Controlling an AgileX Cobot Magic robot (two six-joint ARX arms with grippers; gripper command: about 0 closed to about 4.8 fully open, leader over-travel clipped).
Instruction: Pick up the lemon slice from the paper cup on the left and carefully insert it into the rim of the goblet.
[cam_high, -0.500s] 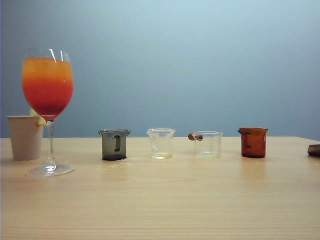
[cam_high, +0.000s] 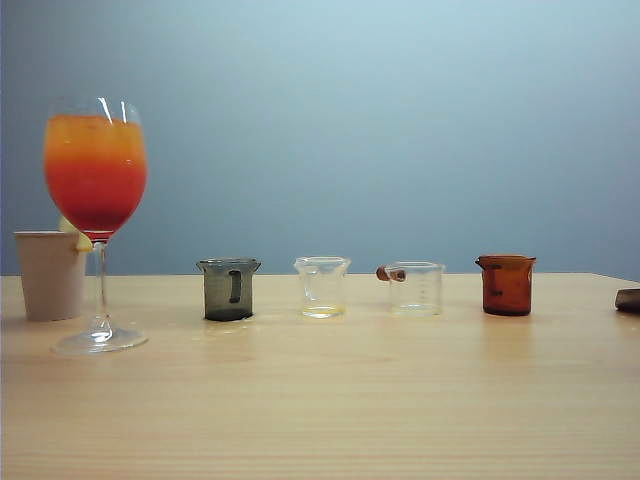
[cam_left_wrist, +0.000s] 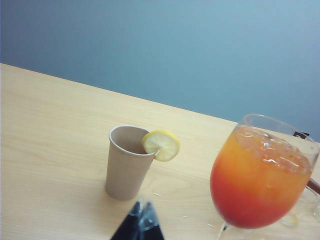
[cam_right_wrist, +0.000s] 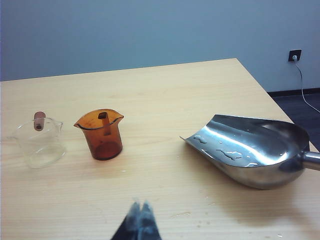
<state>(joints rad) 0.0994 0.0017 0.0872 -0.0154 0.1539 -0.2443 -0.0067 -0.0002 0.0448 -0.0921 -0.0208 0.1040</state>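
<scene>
Sitting on the rim of the plain beige paper cup (cam_left_wrist: 127, 162), the thin round pale-yellow lemon slice (cam_left_wrist: 161, 145) hangs on the cup's goblet-facing side, untouched. The left gripper (cam_left_wrist: 141, 225) has its dark fingertips pressed together with nothing between them; cup and slice lie just beyond the tips, apart from them. The tall clear stemmed goblet (cam_left_wrist: 262, 177) stands near the cup, off to one side of those fingertips, filled nearly to the rim with an orange-over-red layered drink and ice.

The right gripper (cam_right_wrist: 140, 222) also shows its tips pinched together, empty, over bare wood table (cam_right_wrist: 150, 170). Ahead of it: a small amber glass beaker (cam_right_wrist: 102, 133), nothing visible inside, and a small clear beaker (cam_right_wrist: 40, 142) with a brown stub at its rim. A shiny steel scoop (cam_right_wrist: 250, 152), wet with droplets, lies to the other side.

In the exterior view, a small grey glass beaker (cam_high: 229, 289) and another clear beaker (cam_high: 322, 286) with a trace of yellowish liquid stand between goblet and amber beaker.
</scene>
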